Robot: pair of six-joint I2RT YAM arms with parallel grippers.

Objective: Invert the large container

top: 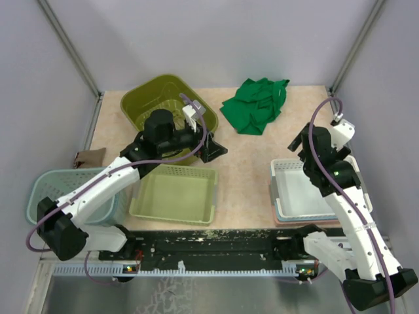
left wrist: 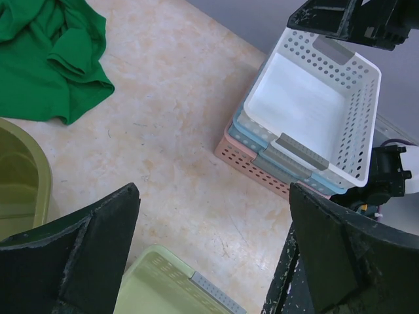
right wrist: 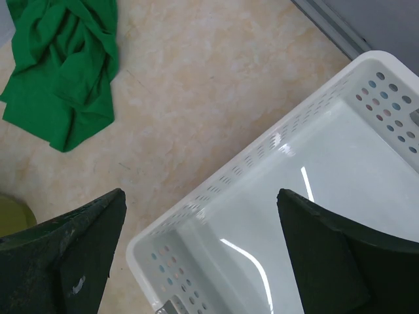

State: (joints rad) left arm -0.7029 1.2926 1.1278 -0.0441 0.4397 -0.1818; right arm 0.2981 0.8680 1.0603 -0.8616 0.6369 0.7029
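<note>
Probably light, stiff, slick: I'd pinch the olive tub (top: pixel 154 95) rim. Left gripper (left wrist: pixel 213 203) beside it, right gripper (right wrist: pixel 200 203) well apart, both spread.

The olive tub (top: pixel 157 98) sits open side up at the 11 o'clock of the table (top: pixel 255 163). The left gripper (top: pixel 213 150) hangs by the tub's 4 o'clock rim, just beyond the pale green basket (top: pixel 171 216) at 7 o'clock. A green cloth (top: pixel 256 104) lies crumpled at 1 o'clock. The right gripper (top: pixel 300 145) is over the 12 o'clock edge of the white basket (top: pixel 298 193), which is stacked on others at 4 o'clock. A teal basket (top: pixel 46 190) stands at 8 o'clock.
</note>
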